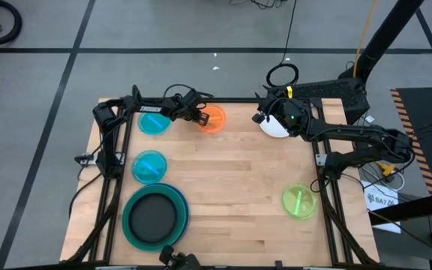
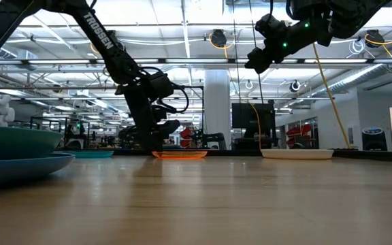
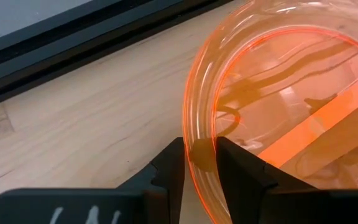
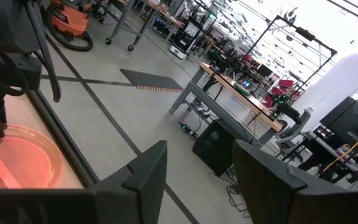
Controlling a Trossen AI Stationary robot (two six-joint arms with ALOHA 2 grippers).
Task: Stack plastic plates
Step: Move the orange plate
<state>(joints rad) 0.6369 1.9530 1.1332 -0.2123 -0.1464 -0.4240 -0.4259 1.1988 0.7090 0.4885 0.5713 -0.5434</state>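
Nearest the front edge of the table (image 1: 231, 195), on the left, sits one stack: a black plate (image 1: 153, 215) inside a teal plate (image 1: 130, 229), which rests on a blue plate (image 1: 180, 196). In the low view this stack fills the left edge. Across from it, at the front right, lies one lime plate (image 1: 299, 201), alone.

Just behind the stack lies one cyan plate (image 1: 149, 166), flat on the wood. A second cyan plate (image 1: 154, 122) lies farther back, near the rear left corner. That makes two cyan plates, well apart from the lime one.

At the rear edge lies one orange plate (image 3: 291, 106), flat on the table. The left gripper (image 3: 201, 163) is down at it, its two fingers (image 3: 173, 163) part open around the plate's left rim, one inside and one outside the lip. Along the same rear edge, to the right, lies one white plate (image 2: 297, 154). The right gripper (image 4: 197, 168) hangs in the air above it, fingers part open with nothing between them.

Eight plates in all: three stacked, five single.
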